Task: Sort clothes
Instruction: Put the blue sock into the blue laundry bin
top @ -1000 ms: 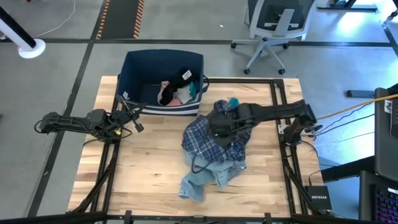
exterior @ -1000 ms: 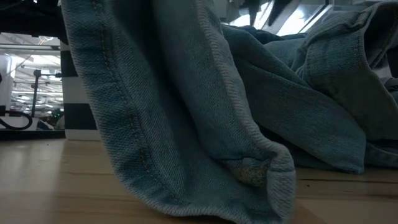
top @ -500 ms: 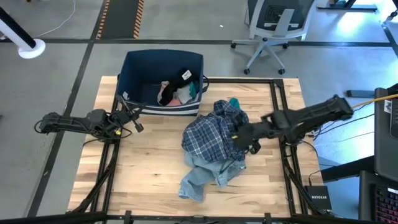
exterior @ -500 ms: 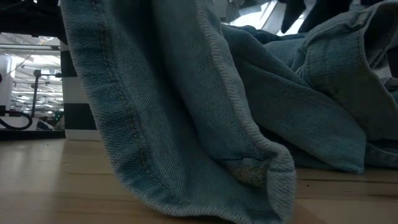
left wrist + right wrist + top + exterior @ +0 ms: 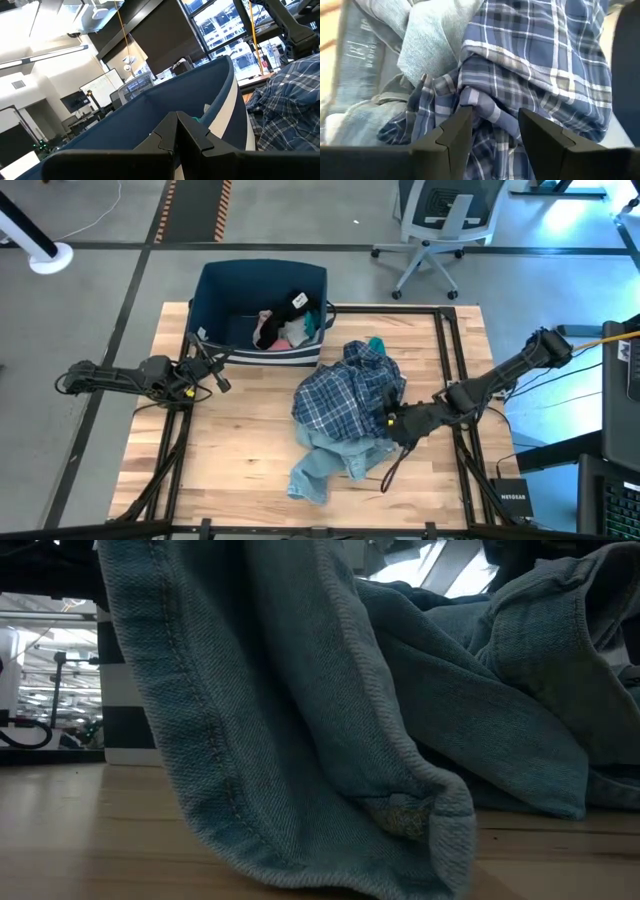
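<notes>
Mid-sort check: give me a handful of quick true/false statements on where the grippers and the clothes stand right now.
1. The right gripper is open at the edge of the blue plaid shirt. True: in the right wrist view its fingers stand apart in front of the plaid folds.
2. The denim jeans are in the navy bin. False: they lie on the table, partly under the plaid shirt.
3. The left gripper holds a garment. False: it is shut on nothing, beside the bin.
4. The bin already holds clothes. True: black, white and pink pieces show inside.
5. The small teal item is in the bin. False: it peeks out at the pile's far edge.
</notes>
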You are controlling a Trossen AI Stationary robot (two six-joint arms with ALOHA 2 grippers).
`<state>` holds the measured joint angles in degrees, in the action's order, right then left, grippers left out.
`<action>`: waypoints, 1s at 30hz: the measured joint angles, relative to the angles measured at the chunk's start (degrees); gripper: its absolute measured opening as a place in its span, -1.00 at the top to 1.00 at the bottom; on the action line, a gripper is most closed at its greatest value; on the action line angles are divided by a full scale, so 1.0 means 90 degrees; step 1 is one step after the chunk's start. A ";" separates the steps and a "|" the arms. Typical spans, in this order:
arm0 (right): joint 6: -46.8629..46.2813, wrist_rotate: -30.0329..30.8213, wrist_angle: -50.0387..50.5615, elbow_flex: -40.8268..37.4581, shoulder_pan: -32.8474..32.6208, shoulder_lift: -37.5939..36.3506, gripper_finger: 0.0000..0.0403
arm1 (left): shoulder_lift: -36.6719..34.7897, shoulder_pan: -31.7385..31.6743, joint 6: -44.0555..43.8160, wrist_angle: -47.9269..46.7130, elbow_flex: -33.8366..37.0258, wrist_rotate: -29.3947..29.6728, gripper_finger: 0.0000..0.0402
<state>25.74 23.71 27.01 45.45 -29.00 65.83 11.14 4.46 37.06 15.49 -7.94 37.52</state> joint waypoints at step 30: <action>0.2200 0.1866 -0.6616 -0.1794 0.0352 0.2434 0.13 | 0.0000 -0.0002 0.0000 -0.0002 0.0000 -0.0002 0.99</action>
<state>45.54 40.51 -32.53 29.30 -25.82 87.73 11.14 4.45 37.06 15.46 -7.94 37.50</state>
